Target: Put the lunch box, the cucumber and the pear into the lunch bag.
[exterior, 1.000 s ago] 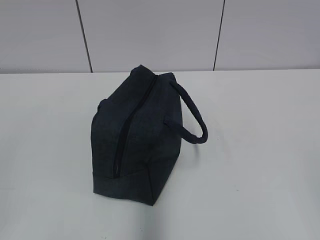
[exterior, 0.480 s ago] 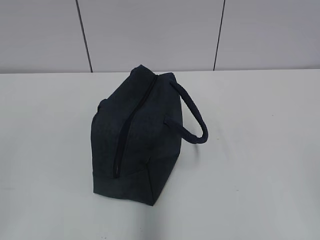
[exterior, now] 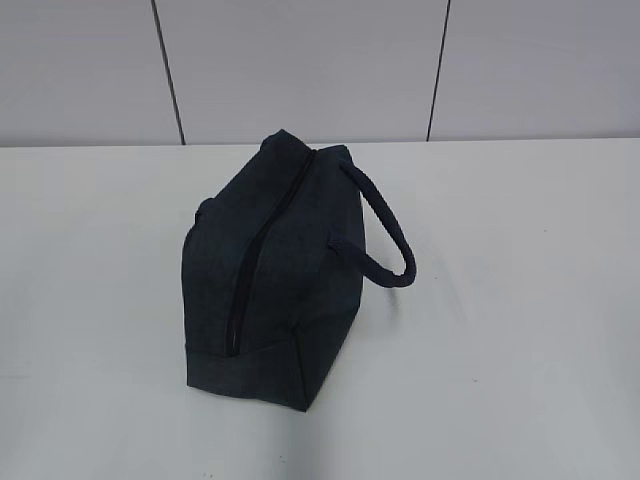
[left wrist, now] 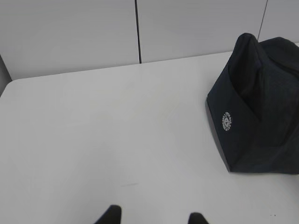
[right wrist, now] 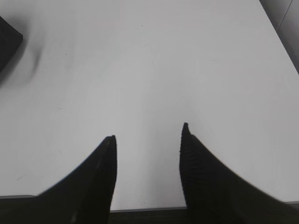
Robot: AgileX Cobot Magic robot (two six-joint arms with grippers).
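Observation:
The dark navy lunch bag (exterior: 270,275) stands in the middle of the white table with its zipper (exterior: 245,270) shut and its loop handle (exterior: 385,235) hanging to the right. Its end with a small round logo shows at the right of the left wrist view as the lunch bag (left wrist: 257,116); a dark corner of it, the lunch bag (right wrist: 7,44), sits at the right wrist view's left edge. My left gripper (left wrist: 152,215) is open over bare table, well left of the bag. My right gripper (right wrist: 148,133) is open near the table's front edge. The lunch box, cucumber and pear are out of view.
The white table (exterior: 520,300) runs back to a grey panelled wall (exterior: 300,70). Its front edge (right wrist: 145,209) lies just under my right gripper, and its right edge (right wrist: 280,42) shows in the right wrist view.

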